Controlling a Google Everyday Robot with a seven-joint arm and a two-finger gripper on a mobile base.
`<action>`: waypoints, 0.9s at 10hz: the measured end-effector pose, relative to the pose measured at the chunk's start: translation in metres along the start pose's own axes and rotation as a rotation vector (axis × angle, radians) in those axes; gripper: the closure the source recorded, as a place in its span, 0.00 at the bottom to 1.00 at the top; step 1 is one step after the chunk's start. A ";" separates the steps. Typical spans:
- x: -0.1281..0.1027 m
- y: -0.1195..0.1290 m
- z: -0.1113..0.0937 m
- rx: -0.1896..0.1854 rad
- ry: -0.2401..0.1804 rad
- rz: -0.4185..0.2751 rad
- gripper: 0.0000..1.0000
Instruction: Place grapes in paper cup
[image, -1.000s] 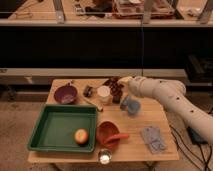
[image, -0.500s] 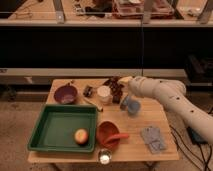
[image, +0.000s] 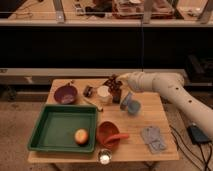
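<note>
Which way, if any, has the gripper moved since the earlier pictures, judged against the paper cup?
The gripper stays just right of the paper cup, shifting slightly up and left, toward it.

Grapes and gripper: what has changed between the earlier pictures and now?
The gripper and grapes have risen slightly. The gripper stays shut on the grapes, held just right of the paper cup and not yet over it. The apple in the green tray and the purple bowl are where they were.
</note>
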 end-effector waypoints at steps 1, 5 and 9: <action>-0.003 -0.003 0.005 -0.012 -0.014 0.000 1.00; -0.006 -0.010 0.018 -0.085 -0.095 0.009 1.00; -0.003 -0.003 0.038 -0.161 -0.171 0.061 1.00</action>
